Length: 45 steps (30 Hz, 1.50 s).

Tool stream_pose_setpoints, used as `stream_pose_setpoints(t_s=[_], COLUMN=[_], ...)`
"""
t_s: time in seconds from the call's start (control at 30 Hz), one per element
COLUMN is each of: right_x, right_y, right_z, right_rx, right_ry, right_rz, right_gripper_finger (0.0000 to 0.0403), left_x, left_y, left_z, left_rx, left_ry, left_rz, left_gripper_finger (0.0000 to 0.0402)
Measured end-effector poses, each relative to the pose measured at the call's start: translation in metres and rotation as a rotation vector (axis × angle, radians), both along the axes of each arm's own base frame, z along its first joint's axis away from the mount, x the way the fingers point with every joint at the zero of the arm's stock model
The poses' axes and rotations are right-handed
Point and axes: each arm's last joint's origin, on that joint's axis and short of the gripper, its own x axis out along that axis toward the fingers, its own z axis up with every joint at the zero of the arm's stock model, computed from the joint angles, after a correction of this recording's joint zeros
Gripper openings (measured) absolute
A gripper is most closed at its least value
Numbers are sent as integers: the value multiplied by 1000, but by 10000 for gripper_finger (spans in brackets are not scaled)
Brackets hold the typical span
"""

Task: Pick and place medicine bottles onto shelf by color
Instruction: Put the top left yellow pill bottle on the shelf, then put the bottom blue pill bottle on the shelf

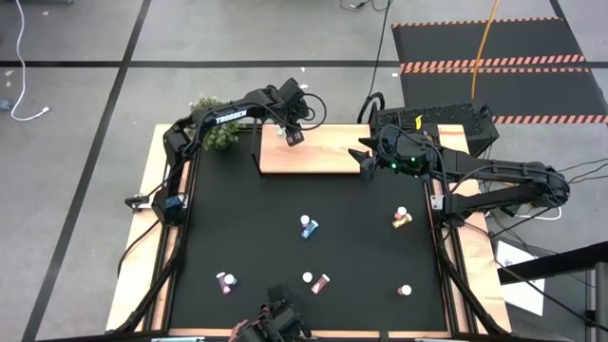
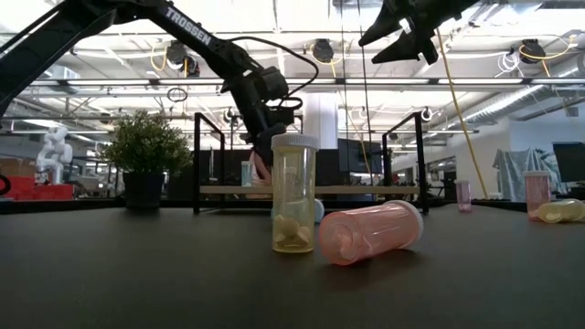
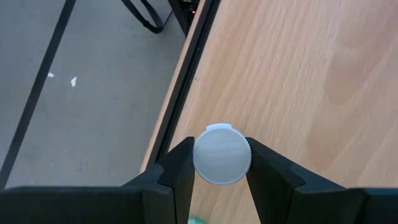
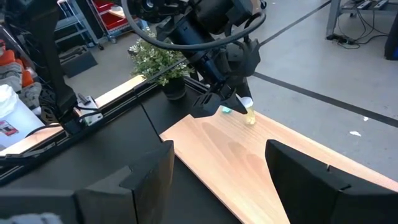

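Looking down from above, the left gripper [image 1: 291, 134] hung over the far left part of the shelf [image 1: 328, 161], but its load was too small to make out there. The left wrist view settled it: both dark fingers [image 3: 180, 168] were clenched on the white cap of a bottle [image 3: 222, 154], with the shelf's pale wood just beneath. The right wrist view added the side of it, a yellowish bottle in that claw and a green one just beside it on the board.

The right gripper [image 1: 365, 160] waited at the shelf's right end, its fingers spread apart.

On the black table [image 1: 247, 237] other bottles lay scattered nearer the viewer, among them a blue one [image 1: 308, 227] and a yellow one [image 1: 402, 218]. Only the low view showed an upright yellow bottle [image 2: 293, 193] near a tipped pink bottle [image 2: 370, 233].

A green plant [image 1: 217, 125] stood at the far left corner, and beyond the table lay grey floor and a workshop hall.
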Motion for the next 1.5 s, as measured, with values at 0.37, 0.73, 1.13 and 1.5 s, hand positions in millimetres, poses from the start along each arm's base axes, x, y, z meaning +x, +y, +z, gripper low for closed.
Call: stream_pose_setpoints(t_s=[0.37,0.73,1.13,1.5], right_x=[0,0,-2,-12], right_y=[0,0,-1,27], right_z=[0,0,-5,-21], right_rx=[9,9,133,262], right_ry=[-4,-4,-26,108], right_rz=[17,16,-53,-90], right_gripper_finger=[247,247,247,247], left_x=[0,3,5,-10], left_y=[0,2,-22,-54], left_z=[0,8,119,144], left_rx=[-4,29,58,-102], left_ry=[2,-26,-66,-188], left_rz=[20,66,32,43], left_gripper_finger=[141,236,330,275])
